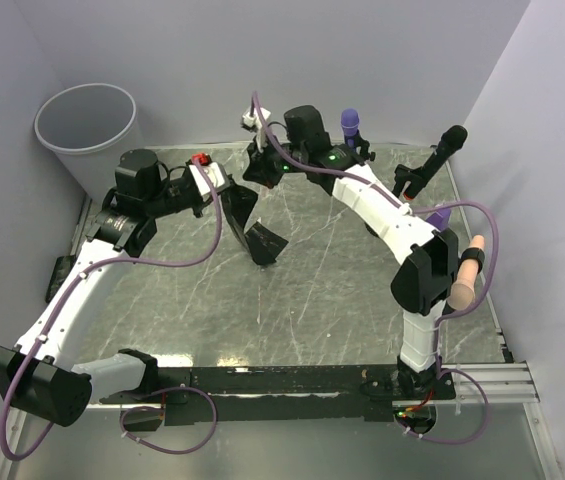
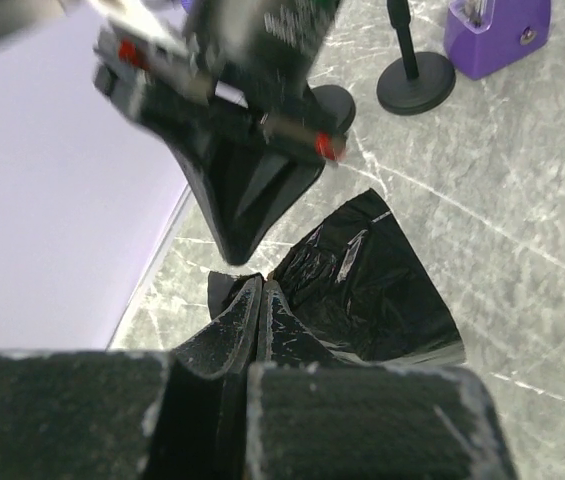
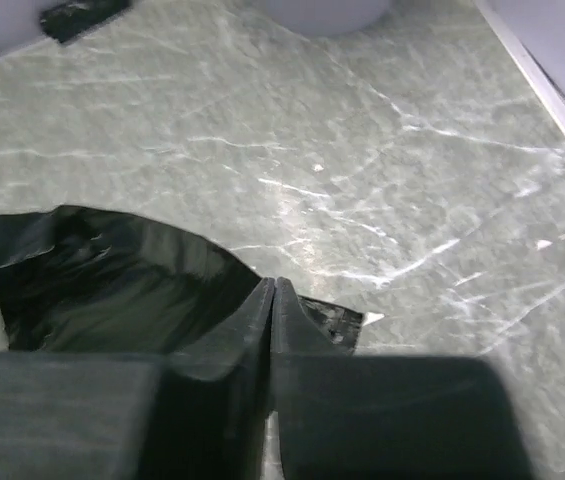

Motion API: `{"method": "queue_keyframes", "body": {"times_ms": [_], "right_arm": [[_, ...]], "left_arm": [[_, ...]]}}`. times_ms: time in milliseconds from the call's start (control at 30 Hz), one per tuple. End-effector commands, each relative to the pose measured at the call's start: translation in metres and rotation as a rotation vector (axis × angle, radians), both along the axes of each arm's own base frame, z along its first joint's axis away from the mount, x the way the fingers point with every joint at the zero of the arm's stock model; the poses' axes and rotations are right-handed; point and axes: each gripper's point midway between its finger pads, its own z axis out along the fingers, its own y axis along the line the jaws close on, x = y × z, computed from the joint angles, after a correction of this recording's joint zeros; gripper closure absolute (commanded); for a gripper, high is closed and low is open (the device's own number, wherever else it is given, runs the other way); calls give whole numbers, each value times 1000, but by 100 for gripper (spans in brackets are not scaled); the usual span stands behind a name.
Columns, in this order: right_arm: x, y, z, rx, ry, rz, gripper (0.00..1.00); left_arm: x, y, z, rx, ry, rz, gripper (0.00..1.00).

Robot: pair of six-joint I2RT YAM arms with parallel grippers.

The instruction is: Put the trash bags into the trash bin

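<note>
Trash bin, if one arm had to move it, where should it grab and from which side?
Grip the trash bin by its thin rim, coming down from above with one finger inside the wall, one outside. It stands upright and open, and its round body looks too wide to span. The left tool is nearer, but it is shut on the trash bag.

We see our left gripper [image 1: 230, 195] and right gripper [image 1: 260, 172] close together, black trash bag [image 1: 262, 240] hanging below them over the marbled table [image 1: 342, 290], grey trash bin [image 1: 82, 150] at far left.

One trash bag [image 1: 265, 243], one trash bin [image 1: 90, 165].
</note>
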Motion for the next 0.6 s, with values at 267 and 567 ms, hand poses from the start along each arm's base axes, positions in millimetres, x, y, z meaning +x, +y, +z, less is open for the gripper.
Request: {"method": "queue_keyframes", "body": {"times_ms": [267, 567], "right_arm": [[-69, -1, 76, 290, 138, 364, 37], [-69, 4, 69, 281, 135, 403, 39]], "left_arm": [[-15, 2, 10, 97, -282, -87, 99], [-20, -2, 26, 64, -299, -105, 99]]}}
